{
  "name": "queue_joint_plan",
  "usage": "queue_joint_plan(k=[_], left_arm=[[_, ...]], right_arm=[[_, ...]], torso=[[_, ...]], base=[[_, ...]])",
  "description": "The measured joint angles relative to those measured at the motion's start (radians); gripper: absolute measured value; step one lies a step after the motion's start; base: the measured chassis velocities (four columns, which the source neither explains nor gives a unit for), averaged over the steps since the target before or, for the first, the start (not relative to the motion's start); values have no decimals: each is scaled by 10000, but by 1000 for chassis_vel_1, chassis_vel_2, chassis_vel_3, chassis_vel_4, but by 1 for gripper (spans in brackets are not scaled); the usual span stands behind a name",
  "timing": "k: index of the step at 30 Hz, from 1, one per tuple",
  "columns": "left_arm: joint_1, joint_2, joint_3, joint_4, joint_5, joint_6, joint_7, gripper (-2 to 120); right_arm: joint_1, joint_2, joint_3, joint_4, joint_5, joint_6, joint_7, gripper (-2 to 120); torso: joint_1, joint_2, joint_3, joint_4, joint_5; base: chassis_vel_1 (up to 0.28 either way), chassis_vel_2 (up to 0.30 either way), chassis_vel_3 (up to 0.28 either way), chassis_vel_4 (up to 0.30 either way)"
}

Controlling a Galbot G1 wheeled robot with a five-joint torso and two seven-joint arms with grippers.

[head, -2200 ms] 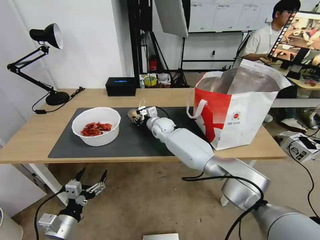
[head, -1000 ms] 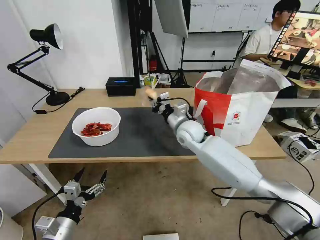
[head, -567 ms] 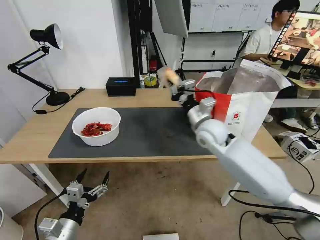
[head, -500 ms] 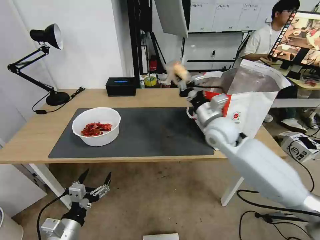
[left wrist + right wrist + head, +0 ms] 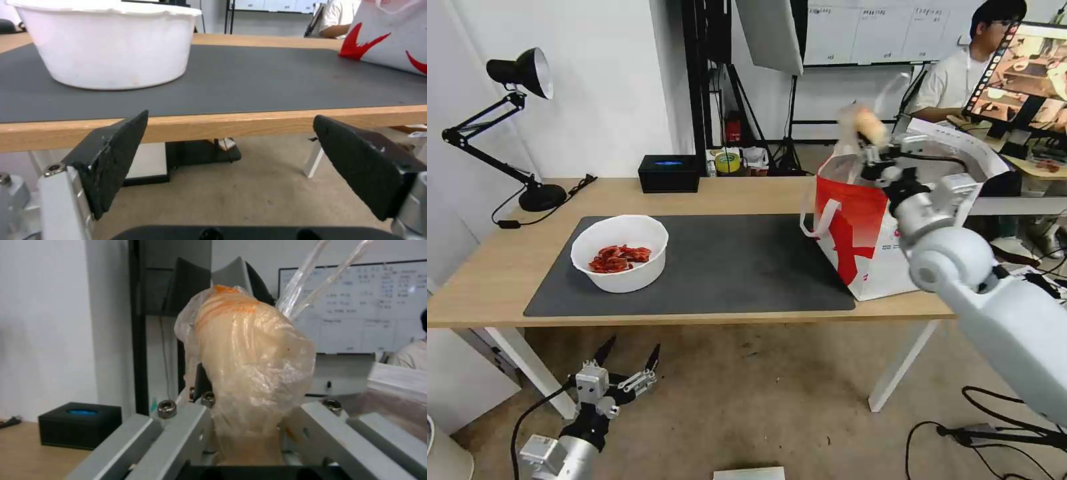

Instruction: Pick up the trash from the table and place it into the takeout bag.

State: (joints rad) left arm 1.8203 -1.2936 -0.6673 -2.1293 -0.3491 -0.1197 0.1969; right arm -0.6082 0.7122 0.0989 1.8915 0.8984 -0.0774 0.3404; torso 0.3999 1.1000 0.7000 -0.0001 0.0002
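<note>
Above the near rim of the takeout bag (image 5: 894, 220), the right gripper (image 5: 872, 148) is raised with its claw pinching the small knotted clear bag (image 5: 864, 123), whose beige lump stands up past the fingertips; the right wrist view shows the film (image 5: 249, 373) squeezed between the two metal fingers, its loose knot tails pointing away from the claw. Below and beyond the claw lies the silver-lined mouth of the takeout bag. This piece looks light, soft and slippery, so the hold is probably safest low on the lump rather than on the thin tails. Far to the claw's left on the table (image 5: 500, 267) sits the white bowl (image 5: 620, 252) with red scraps. Below the table edge, the left gripper (image 5: 627, 368) hangs with its claw spread wide, holding nothing
</note>
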Motion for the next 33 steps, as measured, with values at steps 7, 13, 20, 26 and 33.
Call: queue_joint_plan(k=[7, 13, 20, 26, 33], left_arm=[[-106, -1, 163, 42, 39, 6, 1, 100], [-161, 59, 134, 105, -5, 14, -16, 100], [-255, 150, 107, 222, -70, 32, -41, 100], [-341, 272, 133, 268, -135, 61, -57, 100], [-429, 389, 145, 293, -248, 109, -76, 100]], right_arm=[[-206, -159, 255, -306, 290, -290, -107, 6], [-169, -119, 251, -308, 395, -592, -216, 22], [81, -7, 61, -533, 424, -603, -122, 48], [198, 47, -7, -623, 411, -603, -77, 70], [352, 49, -147, -702, 410, -602, -90, 95]], torso=[[0, 0, 0, 1, 0], [1, 0, 0, 1, -2], [1, -1, 1, 2, -3], [1, 0, 0, 2, -2], [0, -1, 0, 2, -3]], base=[[0, 0, 0, 0], [0, 0, 0, 0], [0, 0, 0, 0], [0, 0, 0, 0], [0, 0, 0, 0]])
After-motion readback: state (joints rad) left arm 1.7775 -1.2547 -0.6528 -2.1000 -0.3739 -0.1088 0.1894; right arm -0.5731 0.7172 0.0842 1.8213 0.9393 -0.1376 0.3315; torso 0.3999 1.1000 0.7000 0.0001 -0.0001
